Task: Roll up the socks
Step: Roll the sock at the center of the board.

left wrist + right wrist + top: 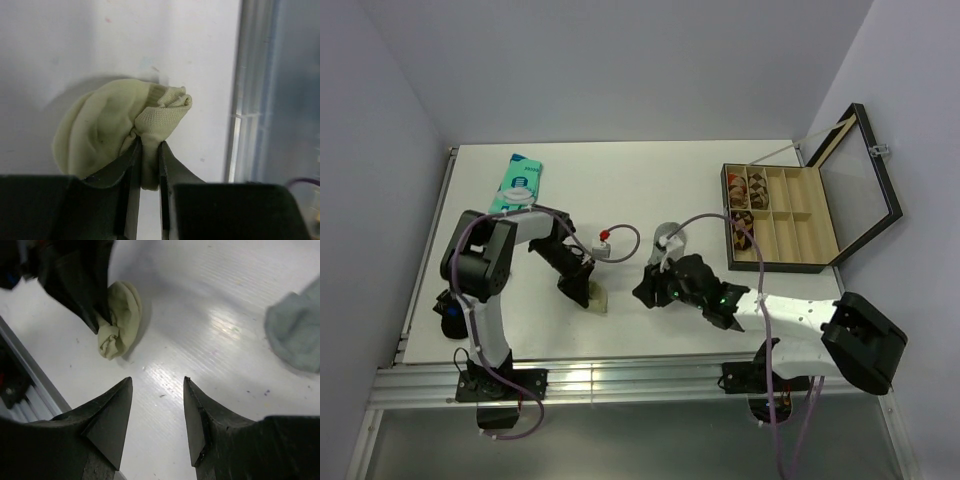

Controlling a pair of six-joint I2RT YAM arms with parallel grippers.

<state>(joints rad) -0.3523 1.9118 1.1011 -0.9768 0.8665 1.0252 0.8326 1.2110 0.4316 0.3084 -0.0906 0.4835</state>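
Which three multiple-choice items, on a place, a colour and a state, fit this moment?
1. Where is the grey sock? A on the floor; B on the table; C on a shelf.
2. What colour is the sock in the left gripper? A red; B black; C pale beige.
3. The right gripper is: A open and empty; B shut on a sock; C out of view.
Answers: B, it lies by itself on the white tabletop; C, the beige sock is pinched in that gripper; A, its jaws stand apart over bare table.
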